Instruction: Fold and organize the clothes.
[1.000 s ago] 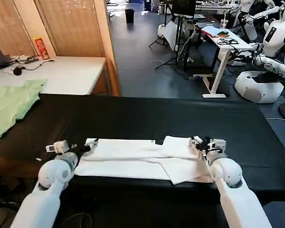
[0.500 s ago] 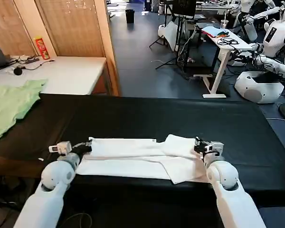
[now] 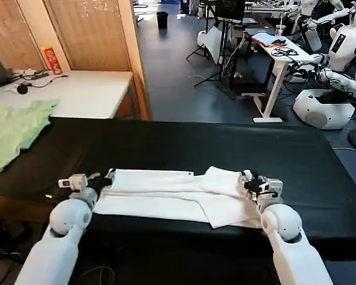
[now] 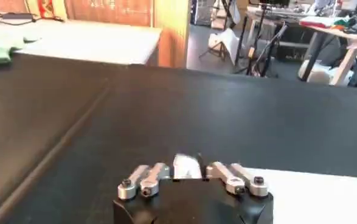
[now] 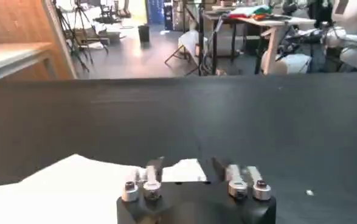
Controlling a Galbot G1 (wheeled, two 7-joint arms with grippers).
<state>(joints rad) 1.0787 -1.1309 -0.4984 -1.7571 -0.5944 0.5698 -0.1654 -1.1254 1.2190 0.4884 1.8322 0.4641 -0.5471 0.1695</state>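
Cloth lay in one long white band across the near part of the black table (image 3: 184, 142), its long axis running side to side between the two arms. This was the T-shirt (image 3: 166, 193), already folded into a strip, with a looser flap bunched toward its right end.

At the strip's left end sat the left gripper (image 3: 101, 180), and its wrist view showed a white edge of the shirt (image 4: 187, 165) between its fingers (image 4: 148, 176), which were open, not pinched on it. At the strip's right end sat the right gripper (image 3: 249, 180); its wrist view showed white fabric (image 5: 181, 171) between fingers (image 5: 154, 167) that stood wide apart, so I judged it open, not clamped on the cloth. Each arm was thus at its own end, neither nearer the middle than the other.

Judged from this, any coming fold would turn on that side-to-side axis: the ends would have to travel toward each other or away from the robot together.

Counted: one white T-shirt, two grippers, one black table, and one green garment (image 3: 15, 127) lying well apart at the table's far left, not touching the shirt.
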